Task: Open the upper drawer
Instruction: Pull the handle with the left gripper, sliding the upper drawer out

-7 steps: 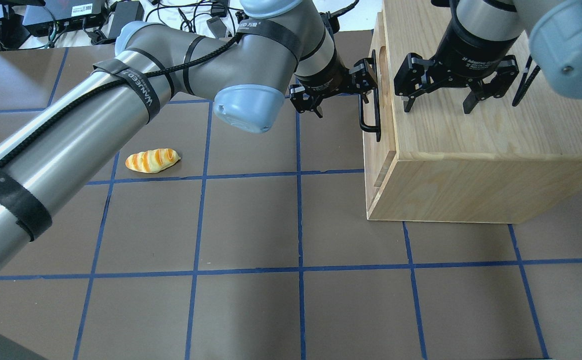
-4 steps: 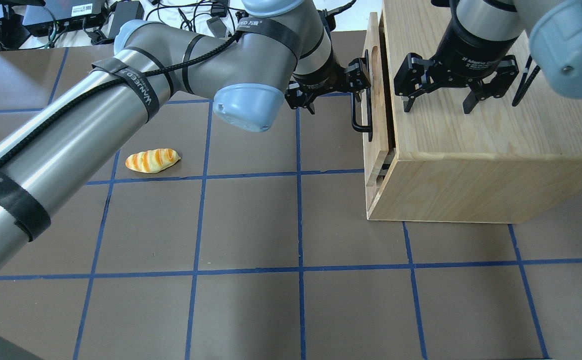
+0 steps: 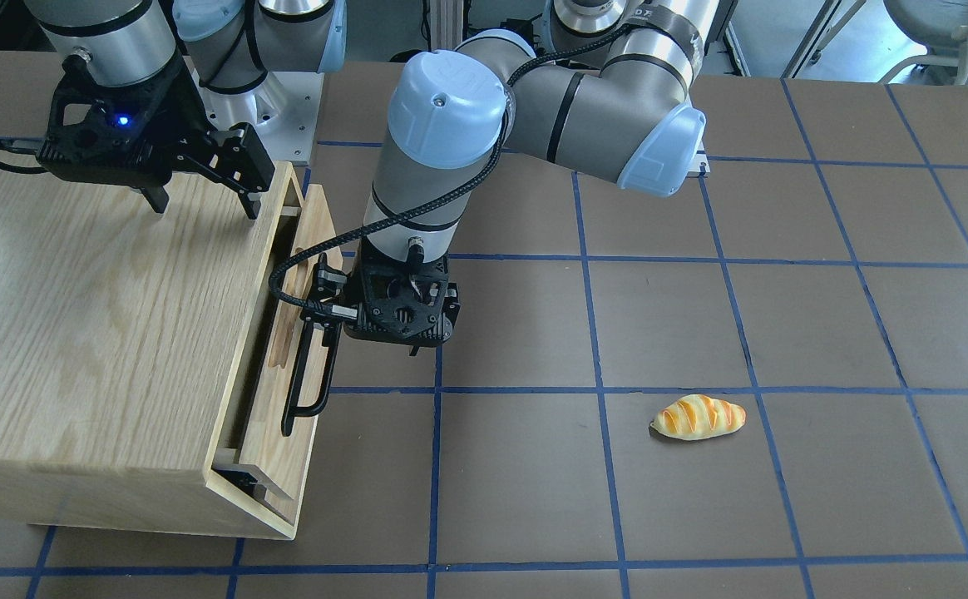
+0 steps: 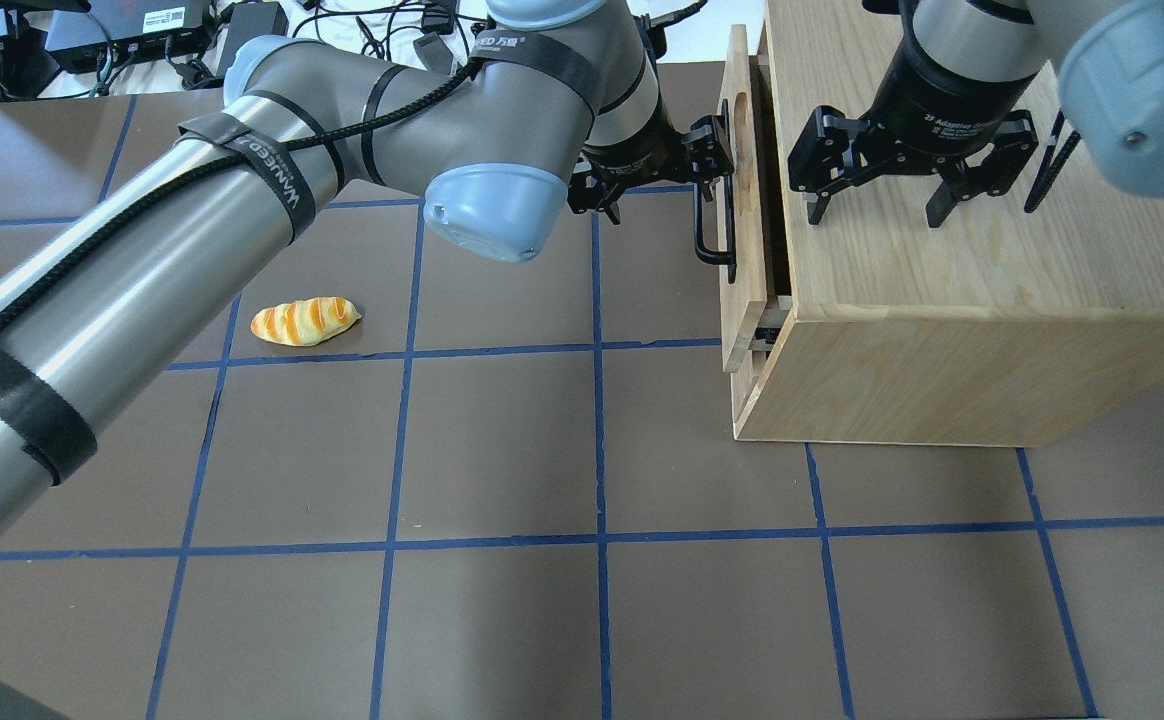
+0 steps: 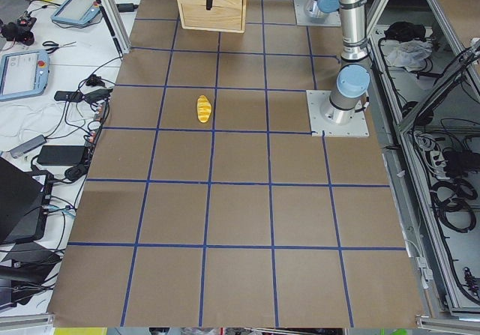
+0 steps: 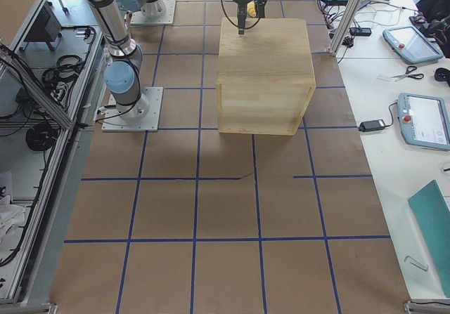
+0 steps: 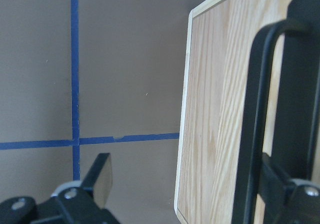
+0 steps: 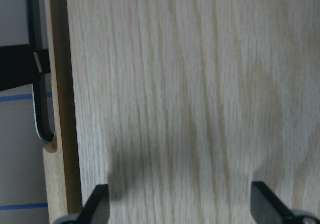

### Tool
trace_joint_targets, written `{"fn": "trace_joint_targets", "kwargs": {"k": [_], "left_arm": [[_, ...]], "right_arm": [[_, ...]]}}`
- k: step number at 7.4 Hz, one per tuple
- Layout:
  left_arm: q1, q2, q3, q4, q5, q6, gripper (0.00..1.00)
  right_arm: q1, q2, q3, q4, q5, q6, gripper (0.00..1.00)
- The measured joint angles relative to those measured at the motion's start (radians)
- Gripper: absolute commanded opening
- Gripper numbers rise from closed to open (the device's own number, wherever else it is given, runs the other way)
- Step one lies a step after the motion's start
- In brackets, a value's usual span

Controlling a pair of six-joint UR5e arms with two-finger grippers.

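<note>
The upper drawer (image 4: 745, 255) is a pale-wood panel with a black bar handle (image 4: 717, 232), and it stands a little out of the oak cabinet (image 4: 942, 300). My left gripper (image 4: 667, 195) is open, with one finger hooked behind the handle. In the left wrist view the handle (image 7: 250, 108) crosses in front of the drawer front (image 7: 210, 134), and the free finger (image 7: 100, 181) is clear of it. My right gripper (image 4: 875, 212) is open with its fingertips down on the cabinet top (image 8: 190, 108). The front-facing view shows the drawer (image 3: 284, 408), its handle (image 3: 305, 374), the left gripper (image 3: 367, 337) and the right gripper (image 3: 201, 202).
A toy bread loaf (image 4: 304, 321) lies on the brown mat to the left of the cabinet; it also shows in the front-facing view (image 3: 698, 417). Cables and power boxes (image 4: 142, 35) sit beyond the table's far edge.
The drawer front has slid farther out of the cabinet, leftward in the overhead view, and my left gripper has moved with the handle. The right gripper has stayed on the cabinet top.
</note>
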Motion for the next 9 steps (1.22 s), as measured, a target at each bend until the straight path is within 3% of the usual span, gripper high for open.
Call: {"fn": "trace_joint_targets", "kwargs": {"k": [9], "left_arm": [[0.027,0.024,-0.007,-0.026,0.074,0.0,1.0]], "right_arm": [[0.0,0.0,0.0,0.0,0.0,0.0,1.0]]}}
